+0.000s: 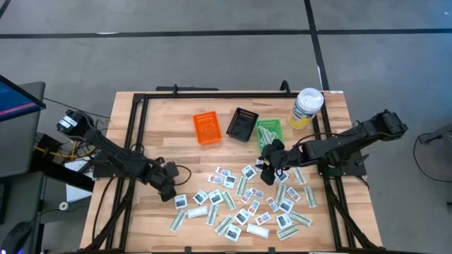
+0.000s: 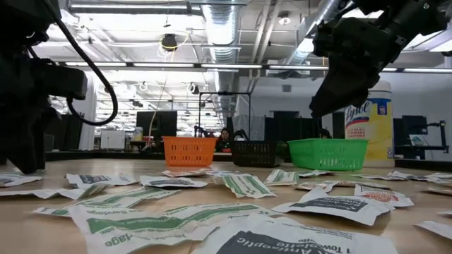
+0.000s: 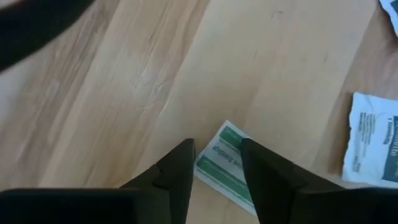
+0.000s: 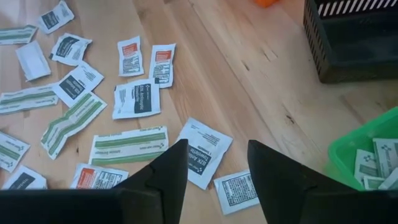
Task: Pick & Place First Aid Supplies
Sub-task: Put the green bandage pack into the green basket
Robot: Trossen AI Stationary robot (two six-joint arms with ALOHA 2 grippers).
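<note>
**Left pincer astride a green strip**

Left pincer [image 3: 216,165] low over the worktop [image 1: 159,127], fingers apart, a pale-green strip packet [image 3: 225,168] between them, not clamped. Right pincer [image 4: 216,163] raised beside the green bin [image 1: 269,131], fingers apart, empty. First aid packets [image 1: 240,201] scattered across the near worktop; several inside the green bin.

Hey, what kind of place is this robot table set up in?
Most likely an open lab or workshop floor. The low view shows exposed ceiling ducts with strip lights, rows of desks with monitors behind the wooden table, and a person seated in the background.
</note>
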